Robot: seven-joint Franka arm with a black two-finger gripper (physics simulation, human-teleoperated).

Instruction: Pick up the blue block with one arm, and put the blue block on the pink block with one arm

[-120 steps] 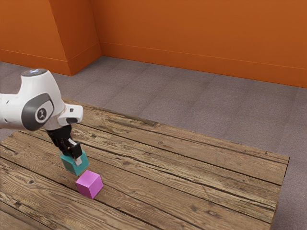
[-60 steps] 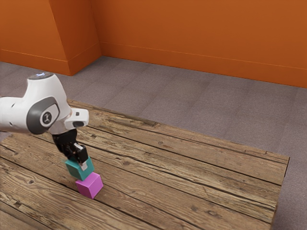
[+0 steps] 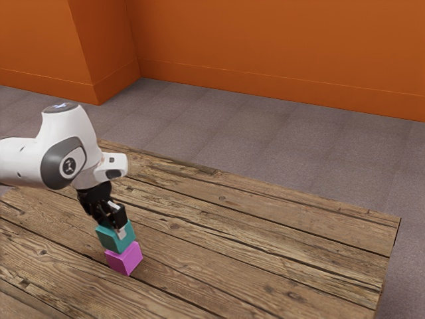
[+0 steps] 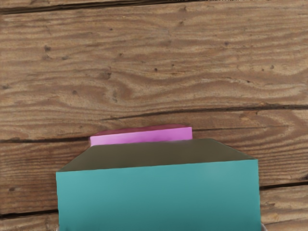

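Observation:
A teal-blue block (image 3: 116, 237) is held in my black gripper (image 3: 113, 226), whose fingers are shut on its sides. It sits directly over the pink block (image 3: 124, 258), which rests on the wooden table (image 3: 252, 246); from the exterior view I cannot tell whether the two blocks touch. In the wrist view the blue block (image 4: 159, 192) looms just under my hand, with a strip of the pink block (image 4: 142, 135) showing past its far edge.
The plank table stretches wide toward the exterior view's right, ending at an edge (image 3: 392, 239). Grey floor and orange walls lie beyond. My white arm (image 3: 53, 156) comes in from the exterior view's left.
My gripper carried the blue block toward the exterior view's right and down, from beside the pink block to directly above it.

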